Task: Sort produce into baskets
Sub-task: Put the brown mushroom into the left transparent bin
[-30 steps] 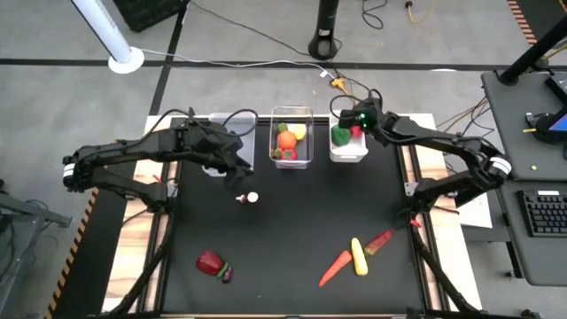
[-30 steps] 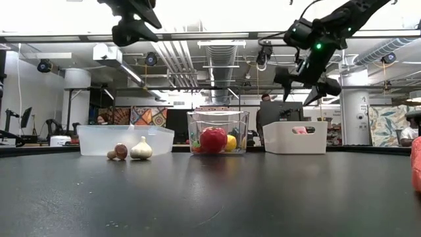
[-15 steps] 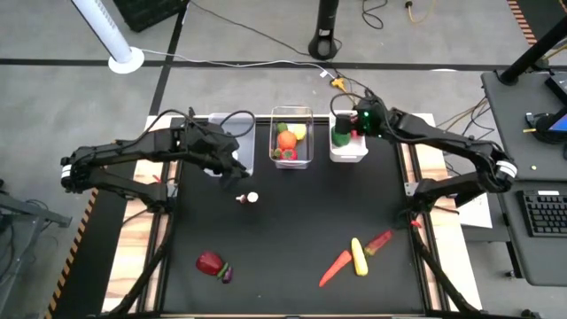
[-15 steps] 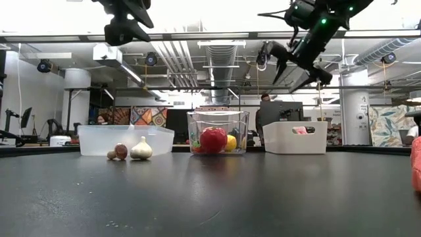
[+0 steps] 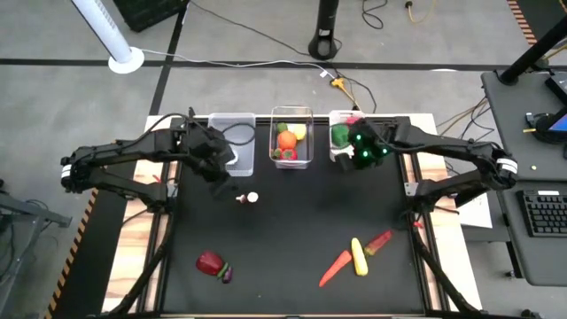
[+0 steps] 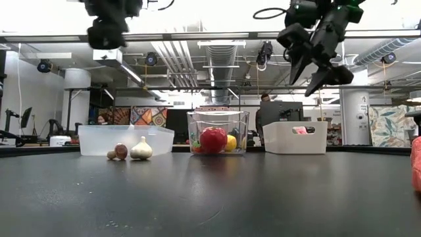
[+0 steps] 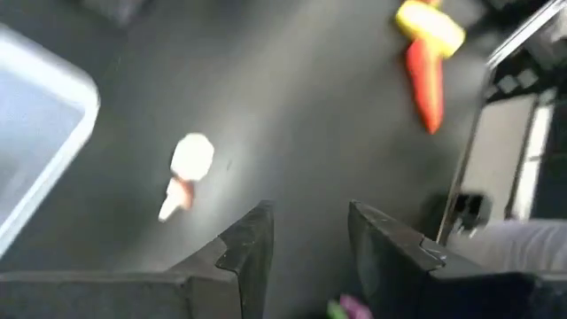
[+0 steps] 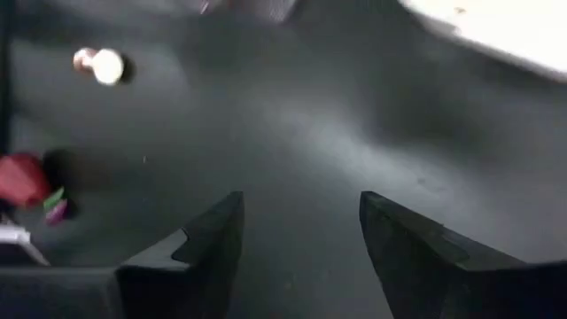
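Observation:
Three baskets stand along the table's far edge: a clear one (image 5: 234, 142), a clear one (image 5: 291, 137) holding an orange, a lemon and red pieces, and a white one (image 5: 340, 142) holding a green pepper. White garlic (image 5: 253, 198) with a mushroom (image 6: 120, 151) beside it lies on the table near the left basket. A red apple (image 5: 209, 261) with a purple piece, a carrot (image 5: 335, 268), yellow corn (image 5: 358, 257) and a red piece (image 5: 379, 240) lie nearer. My left gripper (image 5: 220, 173) is open and empty, high above the table (image 6: 105, 41). My right gripper (image 6: 317, 74) is open and empty, high up just on the near side of the white basket.
The black tabletop (image 5: 292, 221) lies bare between the baskets and the loose pieces. A red thing (image 6: 416, 164) shows at the low view's right edge. Wooden boards and frame rails flank the table's left and right sides. Cables run on the floor beyond the far edge.
My right gripper has come off the white basket toward the table's near edge, keeping its height and tipping its fingers downward. My left gripper has shifted from over the left clear basket toward the table's left and near side, staying high. No produce has moved.

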Robot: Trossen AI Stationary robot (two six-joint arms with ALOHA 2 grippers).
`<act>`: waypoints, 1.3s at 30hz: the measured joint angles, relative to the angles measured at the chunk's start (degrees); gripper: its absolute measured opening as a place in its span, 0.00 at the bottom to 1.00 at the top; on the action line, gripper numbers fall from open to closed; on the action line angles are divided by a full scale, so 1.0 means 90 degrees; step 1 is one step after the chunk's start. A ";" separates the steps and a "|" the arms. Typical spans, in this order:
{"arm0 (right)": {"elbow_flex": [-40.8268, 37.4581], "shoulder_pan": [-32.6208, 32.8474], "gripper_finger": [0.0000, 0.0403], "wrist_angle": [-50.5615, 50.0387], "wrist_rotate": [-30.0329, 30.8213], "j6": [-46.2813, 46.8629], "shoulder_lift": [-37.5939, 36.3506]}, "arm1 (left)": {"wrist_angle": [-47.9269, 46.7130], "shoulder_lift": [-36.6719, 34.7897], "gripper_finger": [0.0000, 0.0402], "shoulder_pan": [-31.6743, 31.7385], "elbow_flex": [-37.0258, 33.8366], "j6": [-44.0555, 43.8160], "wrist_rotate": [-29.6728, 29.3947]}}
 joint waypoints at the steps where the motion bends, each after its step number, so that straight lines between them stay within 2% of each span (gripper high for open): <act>1: 0.0000 0.0126 0.53 0.0008 0.0001 0.0055 -0.0004 | -0.0209 0.0022 0.33 0.0000 0.0000 0.0017 0.0001; 12: 0.0002 0.0928 0.53 0.0038 0.0534 0.0529 -0.0006 | -0.0413 0.0556 0.33 -0.0133 -0.0530 0.0117 -0.0514; 17: 0.0002 0.0988 0.53 0.0075 0.0645 0.0564 -0.0006 | -0.0190 0.0963 0.37 -0.0544 -0.0744 0.1520 -0.1431; 20: 0.0003 0.0988 0.53 0.0124 0.0646 0.0613 -0.0006 | 0.0235 0.1015 0.40 -0.0901 -0.1014 0.2732 -0.1661; 22: 0.0012 0.0988 0.53 0.0128 0.0642 0.0608 -0.0006 | 0.0740 0.0961 0.41 -0.1027 -0.1291 0.3148 -0.1647; 26: 0.0072 0.0988 0.53 0.0190 0.0643 0.0567 -0.0006 | 0.1676 0.0765 0.43 -0.1039 -0.1981 0.3263 -0.1618; 33: 0.0114 0.0988 0.53 0.0304 0.0644 0.0479 -0.0006 | 0.2590 0.0803 0.44 -0.1047 -0.2964 0.3140 -0.1668; 39: 0.0114 0.0988 0.53 0.0308 0.0649 0.0484 -0.0003 | 0.3327 0.0864 0.44 -0.1041 -0.3459 0.3040 -0.2308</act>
